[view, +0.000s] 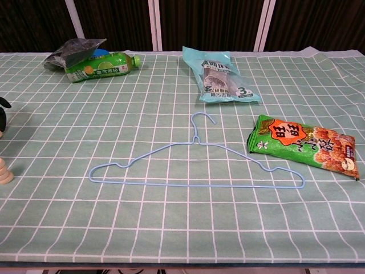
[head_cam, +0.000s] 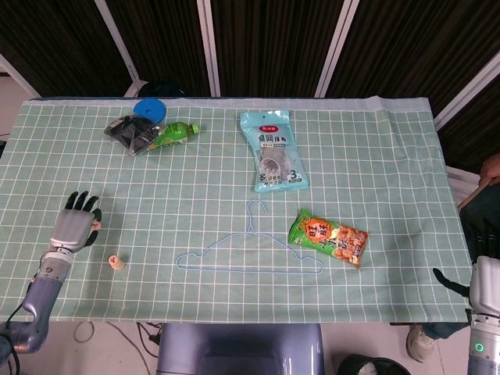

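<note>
My left hand [head_cam: 73,224] lies over the table's left edge with its dark fingers [head_cam: 82,203] spread and pointing away from me. A small tan piece [head_cam: 94,225] sits tight against its thumb side; I cannot tell whether it is pinched. One black fingertip [view: 3,104] shows at the chest view's left border. A small stack of round wooden pieces [head_cam: 116,262] [view: 4,171] stands on the cloth just right of that hand. My right hand [head_cam: 483,286] hangs off the table's near right corner, with one dark finger [head_cam: 442,278] showing and its grasp hidden.
A blue wire hanger [head_cam: 248,258] [view: 197,165] lies mid-table. A green snack bag [head_cam: 328,238] [view: 305,145] is to its right, and a pale blue packet [head_cam: 273,150] [view: 222,74] lies behind. At the back left are a green bottle [head_cam: 173,134] [view: 100,65], a dark bag [head_cam: 129,131] and a blue lid [head_cam: 149,108].
</note>
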Available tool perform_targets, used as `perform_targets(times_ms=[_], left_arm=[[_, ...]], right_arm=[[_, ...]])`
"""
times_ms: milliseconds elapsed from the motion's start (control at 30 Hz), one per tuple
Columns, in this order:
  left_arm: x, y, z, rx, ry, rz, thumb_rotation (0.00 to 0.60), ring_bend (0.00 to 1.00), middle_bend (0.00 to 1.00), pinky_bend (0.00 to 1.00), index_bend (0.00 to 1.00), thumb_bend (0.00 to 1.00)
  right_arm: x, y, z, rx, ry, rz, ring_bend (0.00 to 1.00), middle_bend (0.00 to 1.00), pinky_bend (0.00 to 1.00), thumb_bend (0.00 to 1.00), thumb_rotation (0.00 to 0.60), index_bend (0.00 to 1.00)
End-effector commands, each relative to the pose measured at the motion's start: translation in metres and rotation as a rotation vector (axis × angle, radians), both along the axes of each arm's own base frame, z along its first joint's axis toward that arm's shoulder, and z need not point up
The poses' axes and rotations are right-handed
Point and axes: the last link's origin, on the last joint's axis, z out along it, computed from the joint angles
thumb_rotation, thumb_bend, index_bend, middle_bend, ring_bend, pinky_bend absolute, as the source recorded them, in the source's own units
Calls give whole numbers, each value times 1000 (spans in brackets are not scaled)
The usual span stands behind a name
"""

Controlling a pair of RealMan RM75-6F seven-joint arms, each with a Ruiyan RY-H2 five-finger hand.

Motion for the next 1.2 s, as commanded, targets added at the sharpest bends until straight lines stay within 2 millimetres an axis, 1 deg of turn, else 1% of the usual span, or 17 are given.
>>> perform_targets(times_ms=[33, 200, 433, 600, 800, 1000, 1200], left_arm=[[11, -4, 4, -1, -16, -41, 600, 0, 141, 62, 485, 344], [31, -16, 7, -29, -36, -99, 600, 0, 142, 62, 485, 343], [63, -42, 10, -65, -55, -200, 600, 0, 144, 62, 485, 343], [76, -58, 13, -76, -70, -247, 600, 0, 150, 61, 485, 343], [78, -73, 15, -94, -64, -268, 600, 0, 149, 61, 485, 344], [68, -86, 15, -108, -48, -261, 600, 0, 148, 61, 485, 344], [61, -92, 15, -115, -37, -258, 600, 0, 149, 60, 485, 344]], right_arm=[[0, 0, 0, 2, 0, 0, 55, 33, 0, 206, 600, 107], [0, 0, -1, 4, -1, -1, 55, 33, 0, 205, 600, 110], [0, 0, 0, 2, -2, -2, 55, 32, 0, 205, 600, 111], [0, 0, 0, 1, -2, -1, 55, 33, 0, 205, 600, 112], [0, 0, 1, -1, 0, -1, 55, 33, 0, 205, 600, 112], [0, 0, 1, 0, 0, -2, 55, 33, 0, 205, 600, 112], [0, 0, 0, 0, 3, -3, 55, 33, 0, 205, 600, 112]])
